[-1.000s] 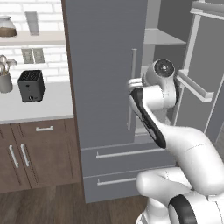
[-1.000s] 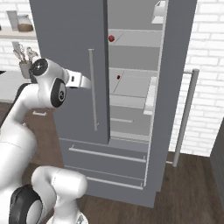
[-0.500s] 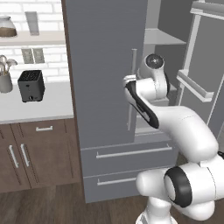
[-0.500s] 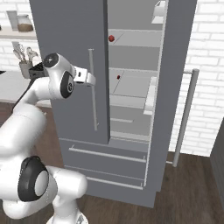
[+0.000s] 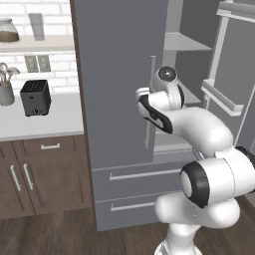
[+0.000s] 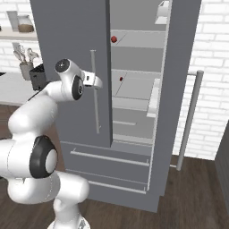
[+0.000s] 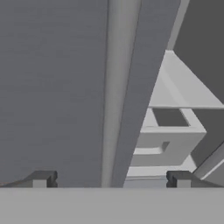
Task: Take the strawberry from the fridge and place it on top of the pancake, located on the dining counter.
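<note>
Fridge [image 6: 71, 40] handle [image 6: 95, 91] upright; fingers [image 7: 43, 178] apart

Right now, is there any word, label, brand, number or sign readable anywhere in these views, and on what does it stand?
None can be read.
The fridge doors are plain grey, with no badge or label.
The black toaster shows small marks on its front, too small to read.
The wall outlets and the shelf jar carry no legible text.
</note>
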